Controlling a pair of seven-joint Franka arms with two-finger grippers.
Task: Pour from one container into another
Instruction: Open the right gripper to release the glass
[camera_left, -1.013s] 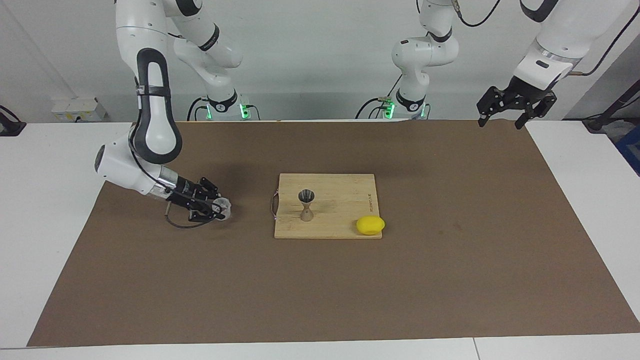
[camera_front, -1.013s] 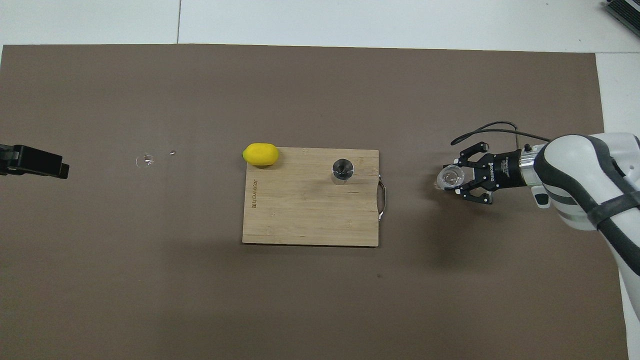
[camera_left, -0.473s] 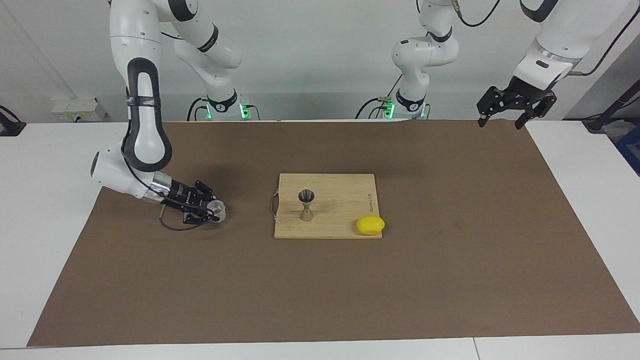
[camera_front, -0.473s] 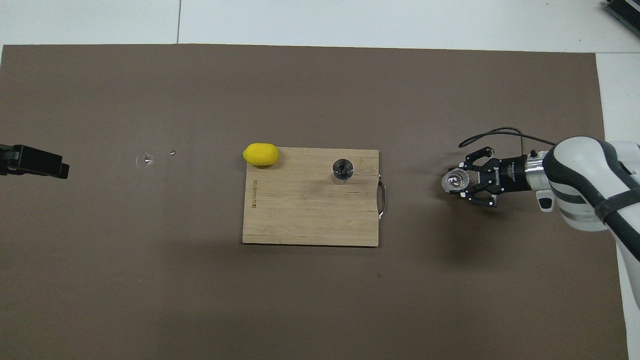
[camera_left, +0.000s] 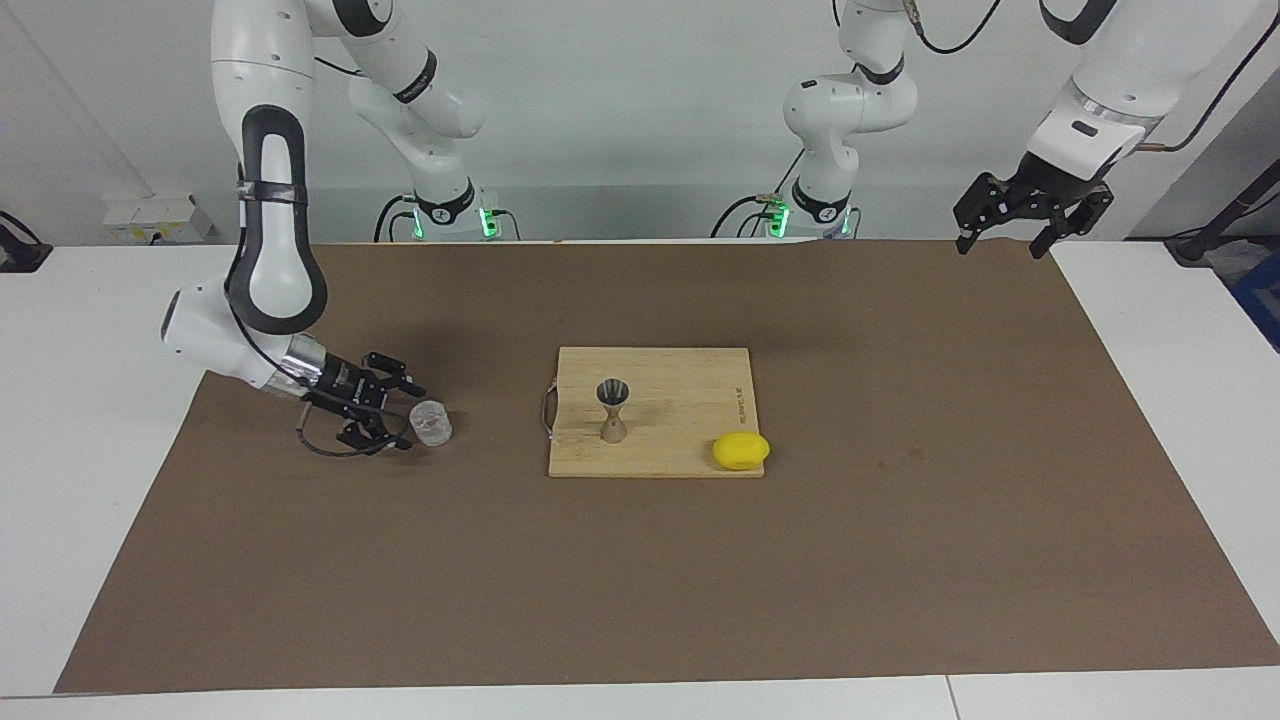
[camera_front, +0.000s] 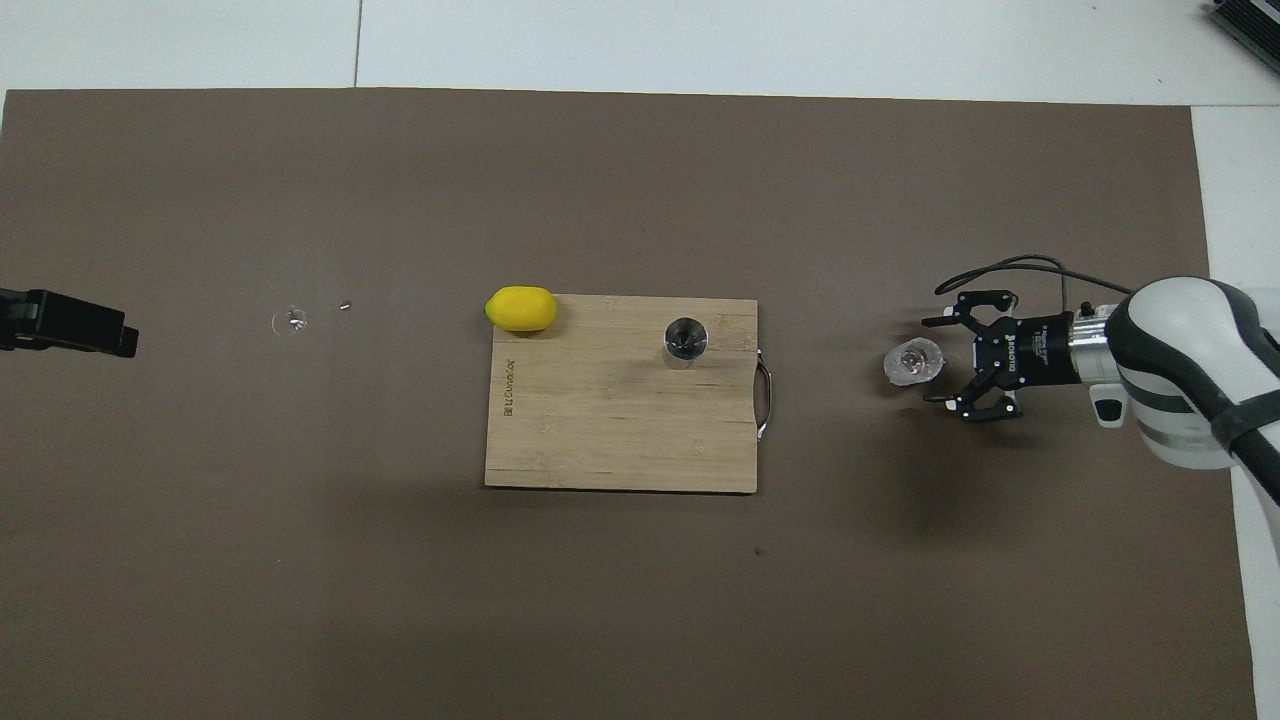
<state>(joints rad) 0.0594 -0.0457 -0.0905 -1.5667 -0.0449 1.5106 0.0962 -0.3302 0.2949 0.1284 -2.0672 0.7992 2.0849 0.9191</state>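
Looking across the table, we saw our right gripper (camera_left: 402, 417) low over the brown mat (camera_left: 900, 560) toward the right arm's end of the table, its fingers spread wide and holding nothing. The glass cup (camera_left: 431, 422) stood upright on the mat just beside the fingertips, with a small gap between them and the glass. From above, the same cup (camera_front: 911, 361) sat clear of the right gripper (camera_front: 938, 362), whose two fingers reached toward it on either side without closing on it.

We found the metal jigger (camera_left: 612, 408) standing upright on the wooden cutting board (camera_left: 690, 375) in the middle of the mat, on the part of the board nearer the right arm's end, close to the board's metal handle (camera_left: 546, 410). The jigger and the cup were well apart, with bare mat between the cup and the board. A lemon (camera_left: 741, 451) lay at the board's corner farther from us, toward the left arm's end, touching the board's edge.

Our left gripper (camera_left: 1002, 243) waited raised above the mat's edge at the left arm's end, open and empty. In the view from above only a dark tip of it (camera_front: 66, 322) showed at the side of the frame.
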